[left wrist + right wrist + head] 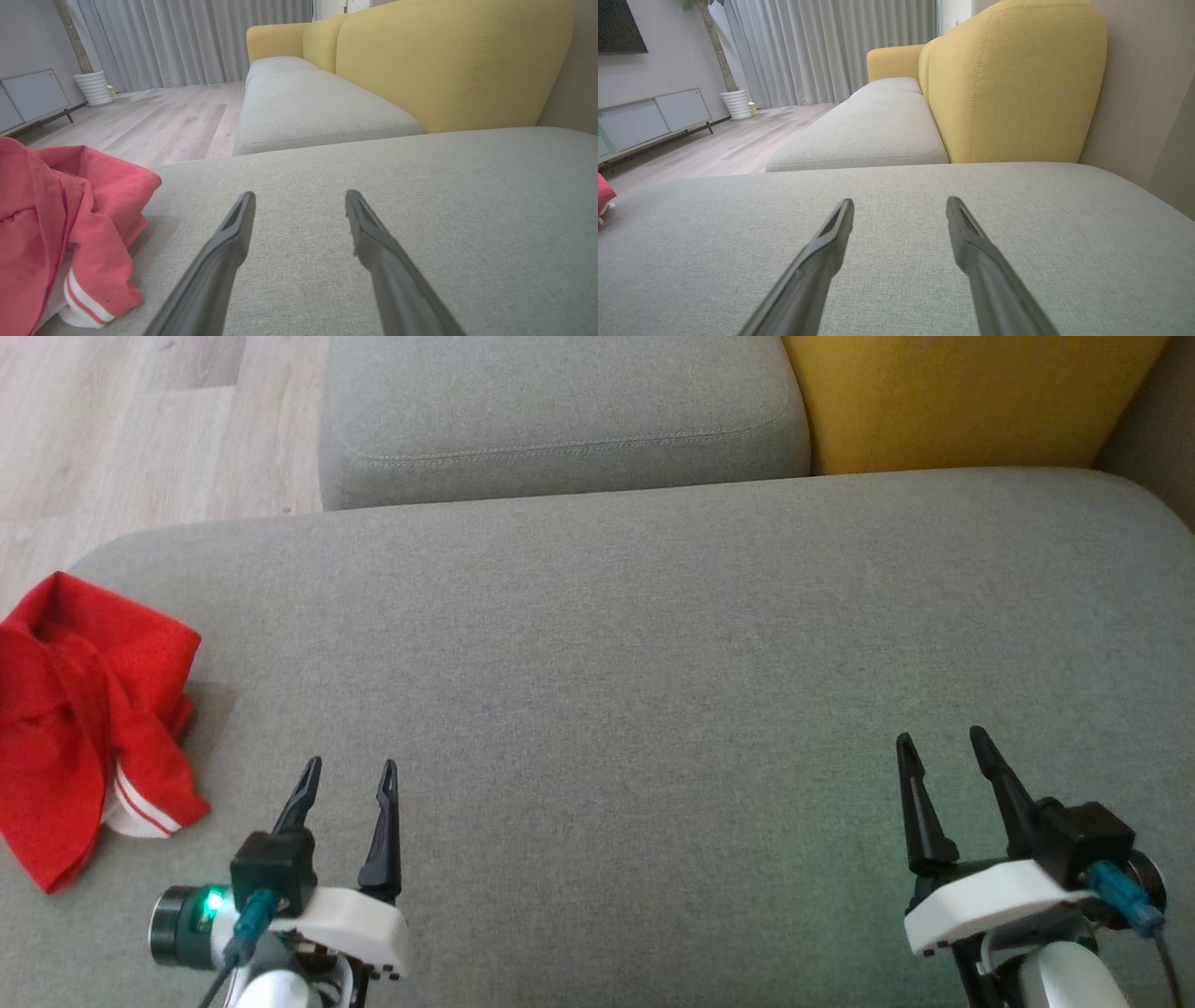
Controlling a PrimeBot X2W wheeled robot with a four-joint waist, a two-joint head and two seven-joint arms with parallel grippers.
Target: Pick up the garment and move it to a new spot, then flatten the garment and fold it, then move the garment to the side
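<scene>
The garment (84,709) is a red piece with a white hem that bears red stripes. It lies crumpled in a loose heap at the far left edge of the grey sofa seat (653,644). Part of it reaches the left border of the head view.

The left hand (350,767) hovers over the seat just to the right of the garment, apart from it. Its two dark fingers (383,831) are spread apart. It holds nothing, and no cloth lies between the fingers. In the left wrist view the garment sits to the left of the left finger, near it but not in contact.

The right hand (938,735) hovers over the right part of the seat, well apart from the garment. Its fingers are also spread, with bare grey fabric between them. It holds nothing.

Beyond the seat, from left to right, lie the pale wood floor (140,420), a second grey cushion (560,411) and a yellow backrest (952,401).

In the right wrist view a white ribbed pot (736,103) stands on the floor before grey curtains (831,46). A plant stem (714,46) rises from the pot.
</scene>
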